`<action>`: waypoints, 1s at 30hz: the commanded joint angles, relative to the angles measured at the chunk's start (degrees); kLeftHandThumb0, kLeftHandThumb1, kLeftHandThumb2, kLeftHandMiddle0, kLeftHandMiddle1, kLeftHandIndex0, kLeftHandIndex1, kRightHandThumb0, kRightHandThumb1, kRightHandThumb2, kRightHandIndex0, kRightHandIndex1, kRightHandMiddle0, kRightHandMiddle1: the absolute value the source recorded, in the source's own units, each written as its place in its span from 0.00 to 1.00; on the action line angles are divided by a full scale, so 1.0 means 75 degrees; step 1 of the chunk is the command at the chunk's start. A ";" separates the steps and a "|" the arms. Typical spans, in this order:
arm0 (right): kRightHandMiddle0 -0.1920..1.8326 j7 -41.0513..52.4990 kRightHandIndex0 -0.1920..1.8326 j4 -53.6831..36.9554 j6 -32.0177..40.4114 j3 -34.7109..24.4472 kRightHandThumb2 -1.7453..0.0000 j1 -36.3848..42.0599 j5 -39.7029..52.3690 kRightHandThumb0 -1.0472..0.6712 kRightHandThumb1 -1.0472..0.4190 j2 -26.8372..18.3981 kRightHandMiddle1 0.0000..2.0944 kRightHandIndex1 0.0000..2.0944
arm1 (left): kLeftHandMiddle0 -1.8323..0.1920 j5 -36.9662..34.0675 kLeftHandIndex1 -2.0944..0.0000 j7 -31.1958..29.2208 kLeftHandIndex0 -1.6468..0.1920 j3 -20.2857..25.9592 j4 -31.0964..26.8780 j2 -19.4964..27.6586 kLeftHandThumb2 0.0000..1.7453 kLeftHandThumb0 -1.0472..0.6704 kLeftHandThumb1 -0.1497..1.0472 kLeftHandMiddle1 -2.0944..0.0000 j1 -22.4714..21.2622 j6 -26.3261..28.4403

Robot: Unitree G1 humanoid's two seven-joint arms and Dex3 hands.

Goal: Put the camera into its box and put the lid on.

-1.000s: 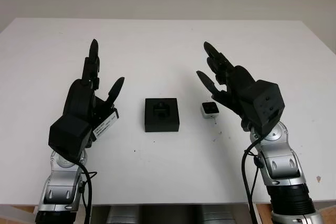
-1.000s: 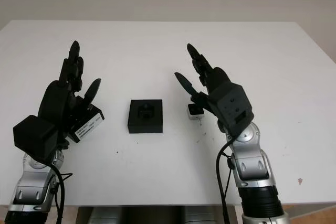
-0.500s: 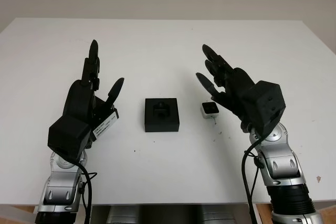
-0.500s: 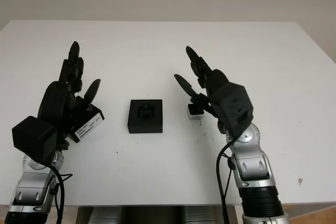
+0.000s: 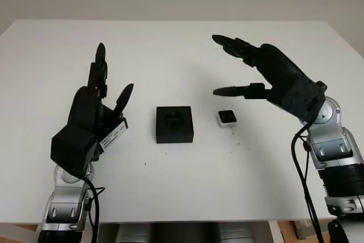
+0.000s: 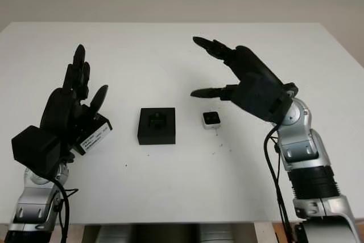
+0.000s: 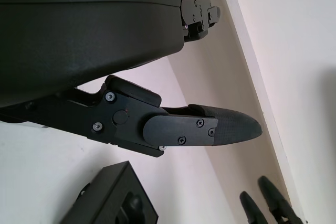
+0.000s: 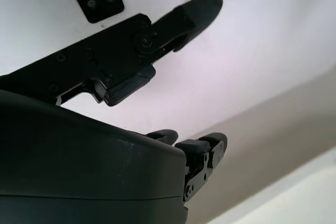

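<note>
Nearest you, the left hand (image 5: 94,119) is raised above the white table (image 5: 170,180), open and holding nothing, fingers pointing away from you; it appears parked in reserve. Just beyond its thumb tip, toward the centre, sits the square black box (image 5: 174,123) with a moulded recess, uncovered, so it is ready to receive. I cannot identify a lid.

The small white cube camera with a dark face (image 5: 227,118) lies just beside the box, apart from it, directly below the right hand's thumb. Your right hand (image 5: 267,78) hovers above and beyond it, fingers wide and empty, not touching. Judged: a pre-grasp stance, the span left wide to descend around the camera.
</note>
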 commanded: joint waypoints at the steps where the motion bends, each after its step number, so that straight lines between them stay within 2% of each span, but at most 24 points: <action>1: 0.27 0.0157 0.27 0.0264 -0.0305 0.0173 0.98 -0.0268 -0.0163 0.21 0.21 -0.0240 0.11 0.08 | 0.95 -0.0025 0.97 0.0001 0.96 0.0061 -0.0157 0.0007 0.20 0.18 1.00 0.97 0.0003 0.0058; 11: 0.29 0.0665 0.29 0.1259 -0.0721 0.0510 0.97 -0.0439 -0.0478 0.21 0.19 -0.0495 0.10 0.10 | 0.95 -0.0049 0.97 -0.0022 0.95 0.0084 -0.0005 0.0058 0.20 0.17 1.00 0.97 -0.0158 0.0030; 16: 0.30 0.0478 0.31 0.1850 -0.1280 0.0516 0.97 -0.0492 -0.0540 0.22 0.19 -0.0504 0.15 0.15 | 0.94 -0.0060 0.97 -0.0035 0.95 0.0106 -0.0022 0.0069 0.19 0.17 1.00 0.97 -0.0151 0.0063; 17: 0.28 0.0429 0.29 0.1931 -0.1355 0.0520 0.97 -0.0494 -0.0570 0.22 0.18 -0.0507 0.19 0.20 | 0.94 -0.0053 0.97 -0.0035 0.95 0.0107 -0.0028 0.0071 0.19 0.17 1.00 0.97 -0.0147 0.0067; 18: 0.24 0.0396 0.23 0.1992 -0.1411 0.0520 0.97 -0.0498 -0.0588 0.22 0.18 -0.0507 0.26 0.30 | 0.94 -0.0048 0.97 -0.0035 0.95 0.0108 -0.0034 0.0072 0.19 0.17 1.00 0.97 -0.0144 0.0070; 19: 0.23 0.0349 0.20 0.2002 -0.1388 0.0519 0.97 -0.0470 -0.0626 0.22 0.17 -0.0506 0.29 0.36 | 0.94 -0.0046 0.97 -0.0048 0.95 0.0101 -0.0029 0.0078 0.20 0.17 1.00 0.97 -0.0140 0.0054; 24: 0.21 0.0176 0.11 0.2283 -0.1373 0.0446 0.97 -0.0342 -0.0553 0.25 0.17 -0.0397 0.29 0.50 | 0.94 0.0013 0.97 -0.0089 0.95 0.0044 -0.0014 0.0096 0.20 0.18 1.00 0.97 -0.0127 0.0004; 30: 0.22 -0.0136 0.01 0.2873 -0.1662 0.0418 0.97 -0.0365 -0.0391 0.26 0.17 -0.0286 0.38 0.81 | 0.95 -0.0007 0.98 -0.0131 0.96 0.0048 -0.0049 0.0085 0.21 0.18 1.00 0.98 -0.0135 0.0066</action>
